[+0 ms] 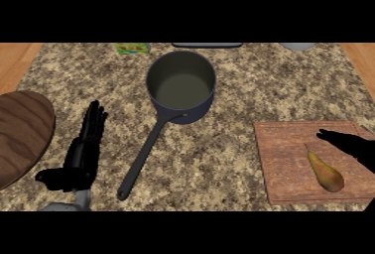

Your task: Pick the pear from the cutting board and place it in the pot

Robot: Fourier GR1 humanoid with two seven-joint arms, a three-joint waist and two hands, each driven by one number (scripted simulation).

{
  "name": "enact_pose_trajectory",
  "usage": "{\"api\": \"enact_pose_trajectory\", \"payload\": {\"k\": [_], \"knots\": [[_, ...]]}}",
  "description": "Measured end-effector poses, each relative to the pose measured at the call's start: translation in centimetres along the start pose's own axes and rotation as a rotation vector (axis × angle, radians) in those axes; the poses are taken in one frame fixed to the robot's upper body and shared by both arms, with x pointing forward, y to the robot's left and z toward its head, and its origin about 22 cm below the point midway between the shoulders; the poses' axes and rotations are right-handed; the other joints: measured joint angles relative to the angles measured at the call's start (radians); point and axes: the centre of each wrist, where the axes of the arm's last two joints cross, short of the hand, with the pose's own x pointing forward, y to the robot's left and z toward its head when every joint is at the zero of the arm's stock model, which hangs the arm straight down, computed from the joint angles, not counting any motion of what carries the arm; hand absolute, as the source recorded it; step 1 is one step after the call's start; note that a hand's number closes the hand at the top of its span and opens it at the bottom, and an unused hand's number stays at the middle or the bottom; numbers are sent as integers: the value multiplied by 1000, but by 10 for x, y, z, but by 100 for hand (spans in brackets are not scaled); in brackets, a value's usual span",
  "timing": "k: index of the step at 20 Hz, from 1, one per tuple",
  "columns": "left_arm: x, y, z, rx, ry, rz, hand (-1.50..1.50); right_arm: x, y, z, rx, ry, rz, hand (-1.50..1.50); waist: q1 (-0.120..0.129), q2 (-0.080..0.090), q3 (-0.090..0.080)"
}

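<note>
A yellow-brown pear (326, 172) lies on the wooden cutting board (289, 168) at the right of the counter. My right hand (351, 144) comes in from the right edge just above the pear, fingers stretched toward the left, open and holding nothing. A dark blue pot (181, 84) with nothing inside stands at the back middle, its long handle (144, 155) running toward me. My left hand (84, 149) rests open on the counter at the left, fingers pointing away from me.
A round dark wooden board (22, 134) lies at the left edge. A green box (132, 48), a dark flat object (207, 45) and a pale round object (297, 46) sit along the back edge. Speckled counter stretches between pot handle and cutting board.
</note>
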Motion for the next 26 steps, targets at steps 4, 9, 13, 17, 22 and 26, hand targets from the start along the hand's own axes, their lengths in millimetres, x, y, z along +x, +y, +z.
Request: {"api": "enact_pose_trajectory", "payload": {"k": [4,9,13,17,22,26], "knots": [[1,-2,6,0,2,2,0,-6,16,-9,34,13,1,-150,-1,0,0],[3,-2,6,1,-1,-1,0,-5,31,-21,44,15,1,-150,-2,-1,0],[7,-4,4,-2,0,-2,0,-11,40,-25,41,20,11,-150,-2,-1,0],[10,-7,3,-2,-4,0,0,-20,44,-33,39,25,14,-150,-1,-1,0],[5,-4,-2,-1,-2,1,0,-25,49,-43,40,28,9,150,-2,0,0],[3,-3,-2,-5,-1,3,0,-24,55,-53,-33,-16,50,150,-1,-1,0]]}}
